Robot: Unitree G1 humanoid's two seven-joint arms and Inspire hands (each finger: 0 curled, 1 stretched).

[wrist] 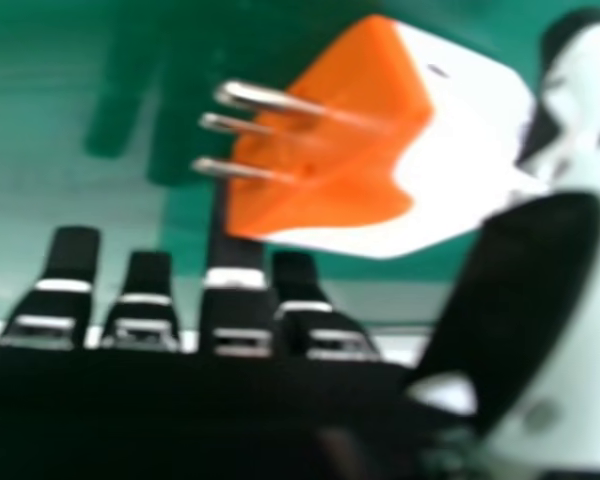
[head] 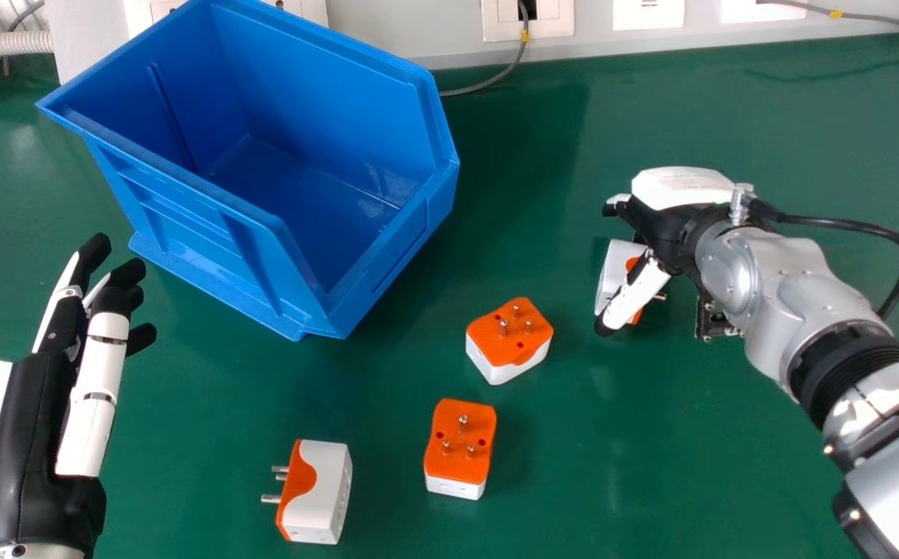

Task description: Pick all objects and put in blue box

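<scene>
My right hand (head: 671, 221) is low over the table at the right, its thumb beside a white and orange plug adapter (head: 613, 273). In the right hand view the adapter (wrist: 330, 150), prongs showing, lies close to the fingertips of the open right hand (wrist: 240, 315); whether they touch it I cannot tell. Three more adapters lie on the green table: one prongs up (head: 510, 334) right of the blue box (head: 263, 225), one prongs up (head: 461, 442) nearer me, and one on its side (head: 321, 493). The left hand (head: 38, 419) is open at the left edge.
A grey cable (head: 496, 80) runs from a wall socket (head: 546, 19) down behind the box's right corner. White sockets line the wall at the back. The box's near corner stands between the left hand and the prongs-up adapters.
</scene>
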